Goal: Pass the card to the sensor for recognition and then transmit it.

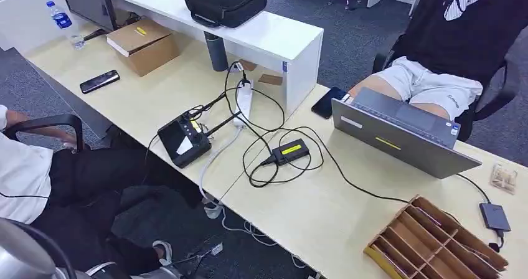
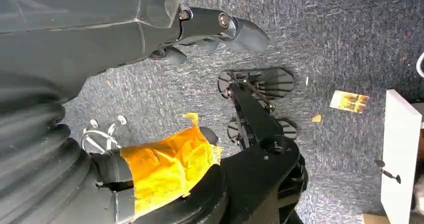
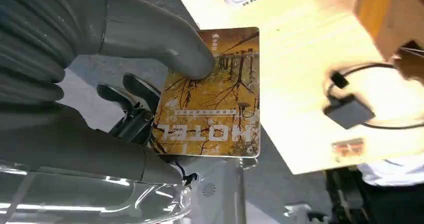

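On the pale wooden desk (image 1: pixel 155 98), going left to right in the head view: a clear water bottle with a blue label (image 1: pixel 60 15) sits at ten o'clock, then a brown cardboard box (image 1: pixel 142 44) and a black phone (image 1: pixel 99 81) lying flat beside it. Near the centre a black handheld controller with a small screen (image 1: pixel 183 141) trails cables toward a white power strip (image 1: pixel 243 102). Just right of centre lies a small black box with a yellow label (image 1: pixel 288 151). An open grey laptop (image 1: pixel 398 132) stands at three o'clock before a seated person in white shorts (image 1: pixel 429 86). At five o'clock sit a wooden slotted card rack (image 1: pixel 436 241) and the small dark square sensor pad (image 1: pixel 495 217) on its cable.

The left hand (image 2: pixel 200 26) hangs over grey carpet, its fingers loosely apart and holding nothing. The right hand (image 3: pixel 165 84) pinches the autumn-toned plastic hotel card (image 3: pixel 212 94), with the thick grey thumb (image 3: pixel 165 39) pressed on its printed face. The card hangs off the desk's edge, and the sensor pad (image 3: pixel 348 111) lies well apart from it on the desk.

I judge that the card is already picked up and the carry to the sensor is in hand. The next move calls for bringing the card flat over the pad without loosening the pinch.
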Tool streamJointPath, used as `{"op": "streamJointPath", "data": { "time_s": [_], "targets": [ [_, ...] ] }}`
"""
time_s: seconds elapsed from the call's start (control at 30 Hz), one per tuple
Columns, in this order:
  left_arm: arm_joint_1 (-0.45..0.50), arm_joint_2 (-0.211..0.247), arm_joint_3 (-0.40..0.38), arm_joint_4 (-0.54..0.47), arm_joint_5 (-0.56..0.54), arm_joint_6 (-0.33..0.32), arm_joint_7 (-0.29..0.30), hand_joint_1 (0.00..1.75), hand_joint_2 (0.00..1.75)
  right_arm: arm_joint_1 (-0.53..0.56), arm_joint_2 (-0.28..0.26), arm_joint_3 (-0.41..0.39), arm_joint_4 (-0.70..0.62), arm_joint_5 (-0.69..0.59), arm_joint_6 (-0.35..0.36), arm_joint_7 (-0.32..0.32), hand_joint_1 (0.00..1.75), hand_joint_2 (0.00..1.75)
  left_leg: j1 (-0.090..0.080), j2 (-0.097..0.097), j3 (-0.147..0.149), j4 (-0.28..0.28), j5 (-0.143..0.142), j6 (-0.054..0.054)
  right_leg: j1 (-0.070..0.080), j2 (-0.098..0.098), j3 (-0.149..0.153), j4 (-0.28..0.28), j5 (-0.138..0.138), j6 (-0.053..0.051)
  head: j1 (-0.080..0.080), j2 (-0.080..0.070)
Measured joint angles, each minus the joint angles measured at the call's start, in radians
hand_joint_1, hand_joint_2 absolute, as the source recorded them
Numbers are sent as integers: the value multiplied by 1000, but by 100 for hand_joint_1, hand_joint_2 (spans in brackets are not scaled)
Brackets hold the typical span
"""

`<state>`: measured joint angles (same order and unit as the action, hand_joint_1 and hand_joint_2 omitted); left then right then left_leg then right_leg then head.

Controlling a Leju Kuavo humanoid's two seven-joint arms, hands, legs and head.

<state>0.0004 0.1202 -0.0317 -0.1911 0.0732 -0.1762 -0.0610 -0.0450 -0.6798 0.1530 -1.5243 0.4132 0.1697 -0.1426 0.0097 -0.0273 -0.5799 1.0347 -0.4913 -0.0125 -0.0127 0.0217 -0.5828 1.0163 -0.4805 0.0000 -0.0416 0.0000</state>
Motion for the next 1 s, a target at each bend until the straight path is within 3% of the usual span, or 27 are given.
{"op": "streamJointPath", "data": {
  "time_s": [0.3, 0.63, 1.0],
  "targets": [
    [-2, 0, 0, 0, -9, -2, 5, 0, 175, -83, -10, 135, 125, 18, 0, 50, 175, 175, 0, 0, 0, 0, 0, 0, 0, 0, 0, 0, 0, 0, 0, 0],
    [-2, 2, 0, 0, -11, -4, 6, 0, 175, -126, -34, 207, 184, -1, 34, 58, 175, 175, 0, 0, 0, 0, 0, 0, 0, 0, 0, 0, 0, 0, 0, 0],
    [-2, 3, 0, 0, -16, -5, 8, 0, 175, -139, -68, 255, 193, -68, 84, 9, 175, 175, 0, 0, 0, 0, 0, 0, 0, -1, 0, 0, 0, 0, 0, 0]
  ]
}}
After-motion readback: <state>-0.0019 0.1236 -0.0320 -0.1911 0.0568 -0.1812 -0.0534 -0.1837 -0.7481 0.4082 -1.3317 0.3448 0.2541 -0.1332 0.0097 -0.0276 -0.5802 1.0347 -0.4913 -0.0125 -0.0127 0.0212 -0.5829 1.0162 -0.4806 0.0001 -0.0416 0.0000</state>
